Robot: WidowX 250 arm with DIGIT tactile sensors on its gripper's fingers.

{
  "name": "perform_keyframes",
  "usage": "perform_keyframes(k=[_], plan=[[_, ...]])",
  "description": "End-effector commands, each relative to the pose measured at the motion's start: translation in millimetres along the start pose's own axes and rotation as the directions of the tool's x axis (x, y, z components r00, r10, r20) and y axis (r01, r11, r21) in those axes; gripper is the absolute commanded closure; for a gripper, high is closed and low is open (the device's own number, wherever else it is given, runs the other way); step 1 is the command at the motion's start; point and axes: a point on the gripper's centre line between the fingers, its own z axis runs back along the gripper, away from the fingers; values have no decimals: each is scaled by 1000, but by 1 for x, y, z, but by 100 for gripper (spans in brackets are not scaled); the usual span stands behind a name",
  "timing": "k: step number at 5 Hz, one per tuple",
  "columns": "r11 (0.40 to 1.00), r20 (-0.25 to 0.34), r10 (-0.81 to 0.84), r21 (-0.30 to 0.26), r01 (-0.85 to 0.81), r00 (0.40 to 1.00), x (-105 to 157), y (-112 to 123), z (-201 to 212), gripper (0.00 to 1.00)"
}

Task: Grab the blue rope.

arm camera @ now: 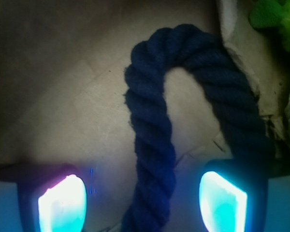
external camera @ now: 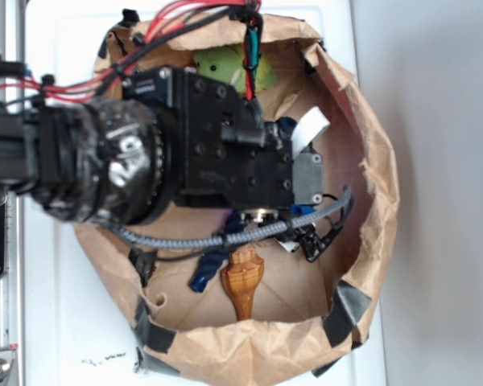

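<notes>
inside the paper bag (external camera: 362,121): the arm reached down over the brown floor.
tool (arm camera: 142,203): released, its two lit fingertips (arm camera: 63,205) apart, one strand of the rope between them.
blue rope (arm camera: 152,145): lay on the bag floor in a hook curve, its bend ahead of the tool.
seashell (external camera: 242,281): brown, near the bag's lower wall.
green toy (external camera: 225,68): at the upper wall.

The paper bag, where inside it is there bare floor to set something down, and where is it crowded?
Bare brown floor lies at the bottom right, between the seashell and the bag's right wall, and in the wrist view left of the blue rope. The middle is crowded: the gripper, jaws open astride the rope, and the grey cable. The green toy fills the top.
</notes>
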Motion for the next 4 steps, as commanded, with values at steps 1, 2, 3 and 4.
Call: perform_keyframes(k=[1,2,3,4], plan=[[999,15,-5,-44,6,1000,2,-5,15,100],[998,35,-8,-57,10,999,4,-5,11,100],[997,60,-20,-71,24,998,6,-4,8,100],[996,71,-12,-92,19,997,7,-4,8,100]])
